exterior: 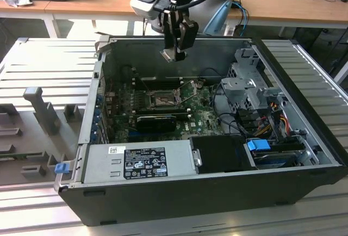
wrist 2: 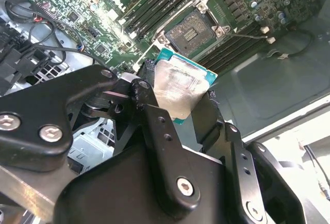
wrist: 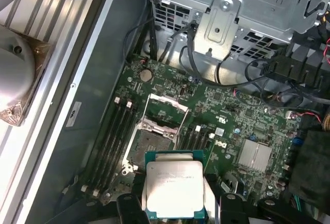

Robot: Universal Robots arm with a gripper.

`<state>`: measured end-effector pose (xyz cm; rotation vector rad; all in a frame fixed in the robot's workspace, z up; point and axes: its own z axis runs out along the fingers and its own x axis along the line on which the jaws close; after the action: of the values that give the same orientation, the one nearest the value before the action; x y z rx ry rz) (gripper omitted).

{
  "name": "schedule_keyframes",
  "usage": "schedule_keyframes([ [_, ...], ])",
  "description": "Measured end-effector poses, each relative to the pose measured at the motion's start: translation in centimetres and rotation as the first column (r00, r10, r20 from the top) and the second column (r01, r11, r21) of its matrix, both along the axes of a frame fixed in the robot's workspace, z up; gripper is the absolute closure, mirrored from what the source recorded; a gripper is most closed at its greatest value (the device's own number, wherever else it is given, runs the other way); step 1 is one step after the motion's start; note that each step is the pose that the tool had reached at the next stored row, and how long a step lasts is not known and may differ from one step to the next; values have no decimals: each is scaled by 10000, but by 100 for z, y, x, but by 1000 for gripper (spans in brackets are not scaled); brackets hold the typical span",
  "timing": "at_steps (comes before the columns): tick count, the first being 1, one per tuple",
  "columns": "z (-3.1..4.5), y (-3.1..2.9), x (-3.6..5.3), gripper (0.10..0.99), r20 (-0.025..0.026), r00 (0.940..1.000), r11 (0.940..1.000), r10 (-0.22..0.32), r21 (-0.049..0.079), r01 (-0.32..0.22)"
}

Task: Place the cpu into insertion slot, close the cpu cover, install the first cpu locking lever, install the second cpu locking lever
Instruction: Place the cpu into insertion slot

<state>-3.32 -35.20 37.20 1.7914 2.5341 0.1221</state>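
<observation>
My gripper hangs above the open computer case, shut on the cpu, a small square chip with a silvery face and green edge. The chip also shows between the black fingers in both wrist views: cpu, cpu. Below it lies the insertion slot on the green motherboard, its pin field bare in both wrist views: slot, slot. The cpu cover stands swung open at one edge of the socket. A thin locking lever sticks out beside the socket.
A long black card sits just in front of the socket in the exterior view. A grey power supply fills the case's near side. The metal drive cage and bundled cables occupy the exterior view's right. Memory slots flank the socket.
</observation>
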Motion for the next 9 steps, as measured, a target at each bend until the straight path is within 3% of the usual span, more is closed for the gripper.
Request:
schedule_keyframes([
  [9,0,0,0,557,-1,9989,9989,-474,0,474],
])
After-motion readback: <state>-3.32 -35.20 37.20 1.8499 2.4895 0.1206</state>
